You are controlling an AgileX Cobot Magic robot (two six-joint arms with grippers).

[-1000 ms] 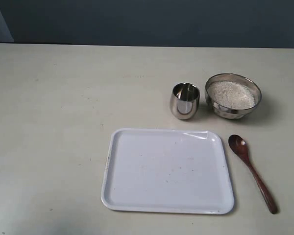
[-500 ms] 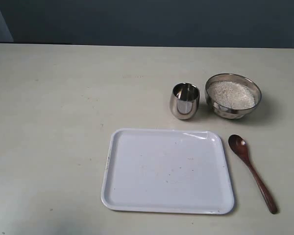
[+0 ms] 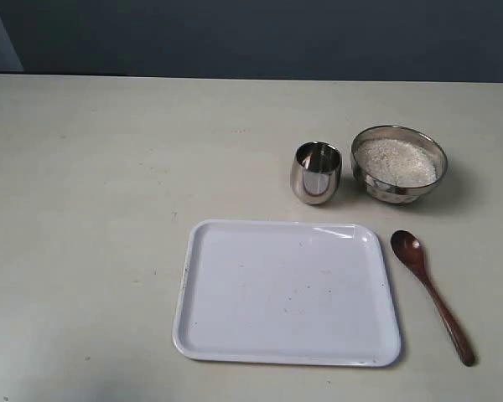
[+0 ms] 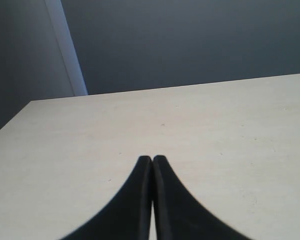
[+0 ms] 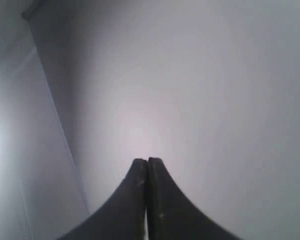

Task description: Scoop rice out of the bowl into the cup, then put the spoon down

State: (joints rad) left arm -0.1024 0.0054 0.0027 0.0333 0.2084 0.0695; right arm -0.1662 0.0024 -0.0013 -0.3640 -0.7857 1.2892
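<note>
currently the left gripper (image 4: 152,159) and right gripper (image 5: 147,161) are each pressed together. the spoon (image 3: 431,295) lies on the surface (image 3: 109,209) just beside the tray (image 3: 287,293).

The left gripper (image 4: 152,159) is a pair of matte black, smooth fingers (image 4: 138,195). Each one is broad at the base, where the frame's edge cuts it off, and narrows along a concave outer curve to a small rounded tip. The inner edges are straight and lie flush, with only a thin pale seam between them near the base.

The right gripper (image 5: 147,161) has the same horn-like outline. Its fingers (image 5: 165,205) look dark charcoal in the dim light, with a few faint pale specks on the surface near the tips.
</note>
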